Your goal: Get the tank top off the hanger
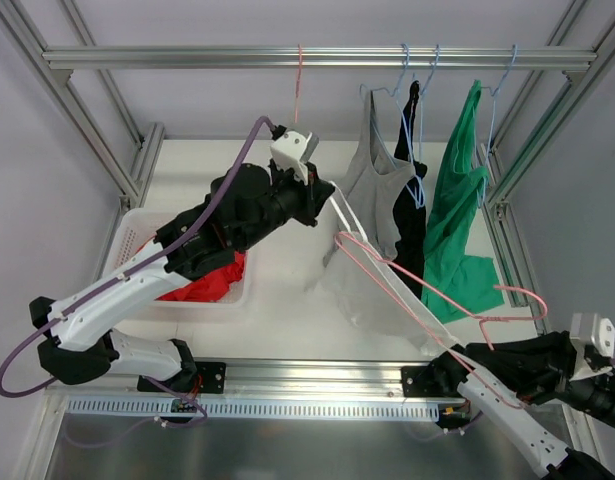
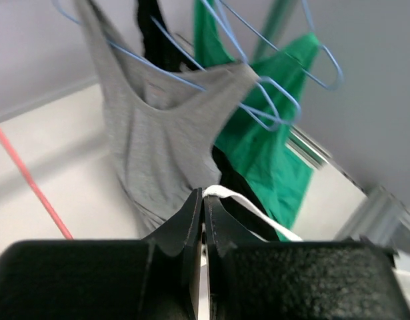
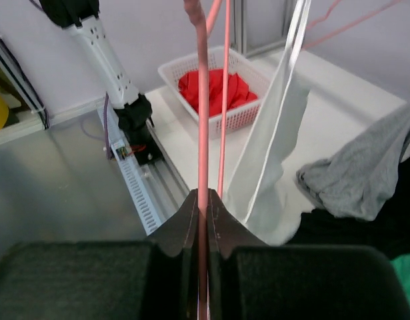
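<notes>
L gripper (image 2: 203, 197) clamped on strap of white tank top (image 1: 369, 288), which is stretched across frame centre. R gripper (image 3: 203, 200) pinched onto pink hanger (image 3: 203, 120), lower right. Best approach: draw L away steadily w/ R fixed, so the strap slips off w/o snagging.

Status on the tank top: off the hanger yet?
Not yet. Done: both grasps made. In hand: left end effector pinches a strap of the white tank top, right end effector clamps the pink hanger. Left: top still looks threaded on the hanger; pull it free.
</notes>
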{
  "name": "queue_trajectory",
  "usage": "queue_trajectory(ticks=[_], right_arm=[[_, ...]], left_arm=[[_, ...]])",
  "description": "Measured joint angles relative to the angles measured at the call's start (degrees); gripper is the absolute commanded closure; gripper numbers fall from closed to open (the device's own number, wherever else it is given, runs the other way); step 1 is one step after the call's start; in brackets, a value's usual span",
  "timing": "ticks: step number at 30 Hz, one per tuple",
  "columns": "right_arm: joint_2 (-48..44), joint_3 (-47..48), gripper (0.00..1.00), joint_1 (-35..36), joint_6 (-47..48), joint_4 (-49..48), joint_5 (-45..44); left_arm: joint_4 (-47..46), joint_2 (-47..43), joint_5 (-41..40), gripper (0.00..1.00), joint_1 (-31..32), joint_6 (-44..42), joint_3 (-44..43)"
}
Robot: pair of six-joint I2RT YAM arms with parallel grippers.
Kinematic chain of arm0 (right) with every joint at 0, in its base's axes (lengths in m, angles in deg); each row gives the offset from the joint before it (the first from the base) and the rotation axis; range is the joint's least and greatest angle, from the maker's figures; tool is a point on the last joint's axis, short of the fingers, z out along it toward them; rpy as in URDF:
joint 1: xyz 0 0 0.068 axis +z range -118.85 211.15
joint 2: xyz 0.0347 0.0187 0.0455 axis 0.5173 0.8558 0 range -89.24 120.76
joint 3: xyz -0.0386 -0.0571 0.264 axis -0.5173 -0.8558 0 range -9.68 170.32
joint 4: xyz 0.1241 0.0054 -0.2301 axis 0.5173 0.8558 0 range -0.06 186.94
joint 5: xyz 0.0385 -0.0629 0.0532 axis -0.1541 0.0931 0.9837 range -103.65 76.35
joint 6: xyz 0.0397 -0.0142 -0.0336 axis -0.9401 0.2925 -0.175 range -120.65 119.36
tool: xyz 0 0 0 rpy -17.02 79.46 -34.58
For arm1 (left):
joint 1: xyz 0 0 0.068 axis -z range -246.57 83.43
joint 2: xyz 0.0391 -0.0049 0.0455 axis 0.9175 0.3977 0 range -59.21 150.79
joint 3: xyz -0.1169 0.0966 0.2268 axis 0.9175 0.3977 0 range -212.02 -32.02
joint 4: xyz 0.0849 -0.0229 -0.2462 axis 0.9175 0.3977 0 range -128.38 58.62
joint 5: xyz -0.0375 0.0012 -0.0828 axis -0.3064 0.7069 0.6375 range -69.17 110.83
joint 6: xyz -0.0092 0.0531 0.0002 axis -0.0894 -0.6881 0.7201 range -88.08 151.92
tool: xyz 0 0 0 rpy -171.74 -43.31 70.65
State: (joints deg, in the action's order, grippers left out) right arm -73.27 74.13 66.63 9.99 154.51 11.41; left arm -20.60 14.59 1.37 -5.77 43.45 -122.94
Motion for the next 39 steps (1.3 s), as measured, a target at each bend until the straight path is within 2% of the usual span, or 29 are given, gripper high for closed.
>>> queue_trajectory(ticks=[4, 8, 12, 15, 17, 19, 21, 22, 25, 26, 28, 29, 30, 32, 33, 36, 39], right_arm=[[-2.56, -7.04, 1.0, 0.0, -1.66, -12.72, 0.26], [-2.4, -18.6, 1.0, 0.0, -4.92, -28.0, -5.38], [-1.22, -35.54, 1.0, 0.0, -11.06, -58.97, -10.01], [5.6, -45.07, 1.0, 0.0, -14.23, -85.29, -14.16], [11.08, -47.3, 1.0, 0.0, -13.97, -97.59, -16.72], [14.38, -47.52, 1.0, 0.02, -12.68, -103.1, -18.51], [14.58, -47.01, 1.0, 0.02, -11.58, -103.25, -19.82], [13.86, -45.7, 1.0, 0.02, -11.28, -99.73, -20.17], [11.67, -36.79, 1.0, 0.02, -10.99, -82.42, -21.77], [11.17, -33.27, 1.0, 0.02, -11.17, -76.35, -22.86], [10.16, -28.06, 1.0, 0.02, -11.63, -67.45, -24.68], [9.94, -25.81, 1.0, 0.02, -11.96, -63.17, -25.55], [9.97, -24.06, 1.0, 0.02, -12.37, -59.45, -26.36], [11.45, -21.31, 1.0, 0.02, -13.25, -52.28, -27.52], [13.2, -19.76, 1.0, 0.02, -13.6, -48.68, -28.11], [22.43, -13.92, 1.0, 0.15, -14.47, -39.32, -29.2], [33.0, -7.54, 1.0, 1.92, -14.6, -34.47, -30.95]], left_arm=[[-3.65, -4.61, 10.78, 1.0, 0.37, -0.68, 8.28], [-8.22, -9.42, 22.14, 1.0, 0.74, -0.61, 20.9], [-12.0, -10.82, 31.17, 1.0, 2.45, -0.59, 30.08], [-14.21, -10.27, 34.84, 1.0, 4.92, -0.37, 33.97], [-15.47, -9.4, 35.74, 1.0, 6.08, -0.11, 35.54], [-16.48, -8.26, 35.32, 1.0, 6.99, 0.39, 36.59], [-17.14, -6.95, 33.46, 1.0, 7.82, 1.33, 37.79], [-17.11, -6.56, 31.71, 1.0, 7.93, 1.88, 38.38], [-16.26, -6.34, 27.19, 0.87, 8.31, 3.37, 39.52], [-16.31, -6.43, 25.73, 0.72, 8.52, 3.87, 39.69], [-16.09, -6.88, 23.91, 0.63, 8.63, 4.39, 40.06], [-15.69, -7.32, 23.28, 0.44, 8.66, 4.74, 40.26], [-15.17, -7.82, 22.82, 0.34, 8.68, 4.72, 40.35], [-14.45, -9.07, 21.7, 0.21, 8.94, 5.35, 40.41], [-14.1, -9.79, 21.29, 0.02, 9.05, 5.66, 40.41], [-13.07, -12.2, 19.85, 0.01, 9.57, 6.19, 40.41], [-11.72, -15.58, 18.45, 0.02, 9.79, 6.16, 40.52]])
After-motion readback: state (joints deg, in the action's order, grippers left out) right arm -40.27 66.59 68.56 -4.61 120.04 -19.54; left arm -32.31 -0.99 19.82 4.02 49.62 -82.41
